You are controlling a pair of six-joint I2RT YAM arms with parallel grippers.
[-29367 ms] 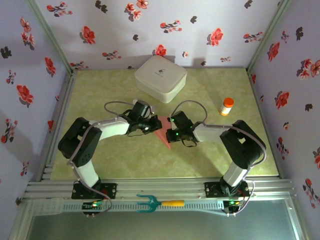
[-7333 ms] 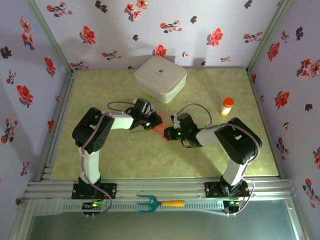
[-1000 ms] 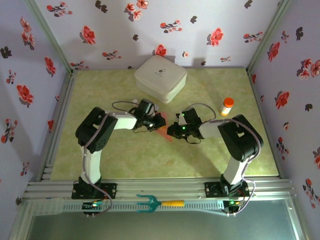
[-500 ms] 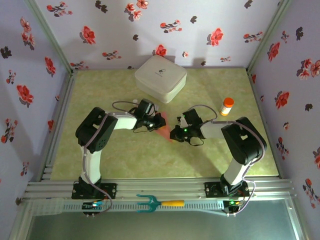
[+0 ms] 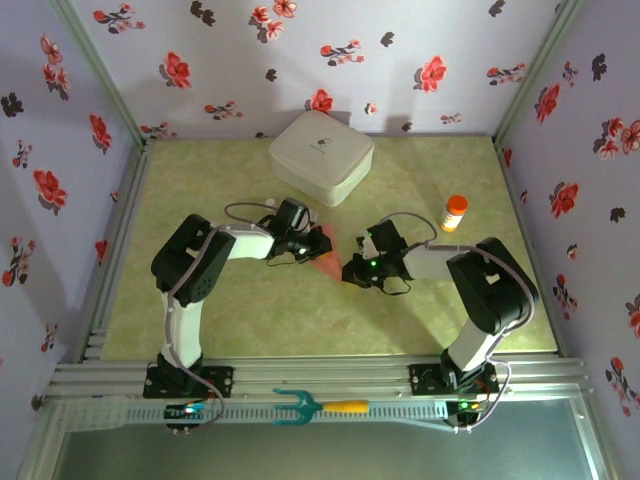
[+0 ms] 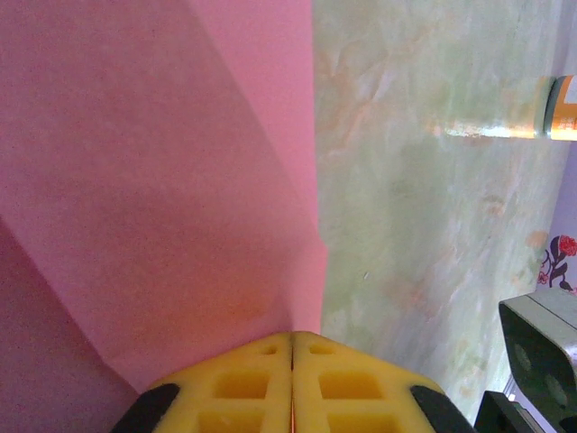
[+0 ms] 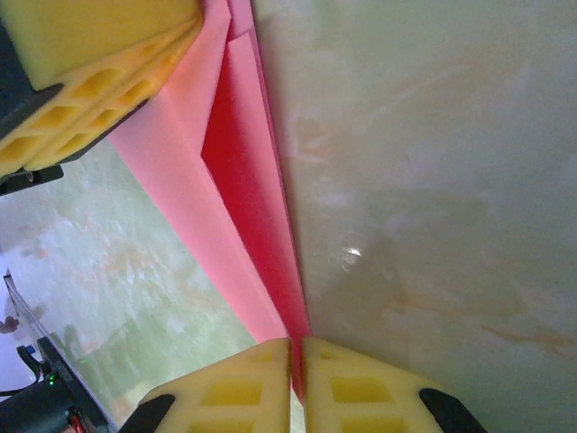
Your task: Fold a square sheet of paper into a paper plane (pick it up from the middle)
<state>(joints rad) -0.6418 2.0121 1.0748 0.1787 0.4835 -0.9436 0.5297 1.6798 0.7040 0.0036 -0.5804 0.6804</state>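
The square sheet of paper (image 5: 326, 256) is pink-red and folded into a narrow pointed paper plane shape, held just above the table's middle between both grippers. My left gripper (image 5: 308, 243) is shut on its wide back end. In the left wrist view the yellow fingertips (image 6: 234, 383) pinch the paper (image 6: 162, 180) at its edge. My right gripper (image 5: 348, 272) is slightly open around the pointed end. In the right wrist view the folded layers (image 7: 243, 180) run from the right gripper (image 7: 297, 347) up to the left gripper's fingers (image 7: 90, 54).
A white rounded box (image 5: 320, 155) stands at the back centre, close behind the left gripper. An orange-capped bottle (image 5: 454, 212) stands at the right, also seen as the bottle (image 6: 561, 108) in the left wrist view. A teal fork tool (image 5: 300, 406) lies on the front rail.
The right gripper has shifted a little right and toward the front with the paper's tip, so more paper shows between the grippers. The left arm has moved lower and a little sideways.
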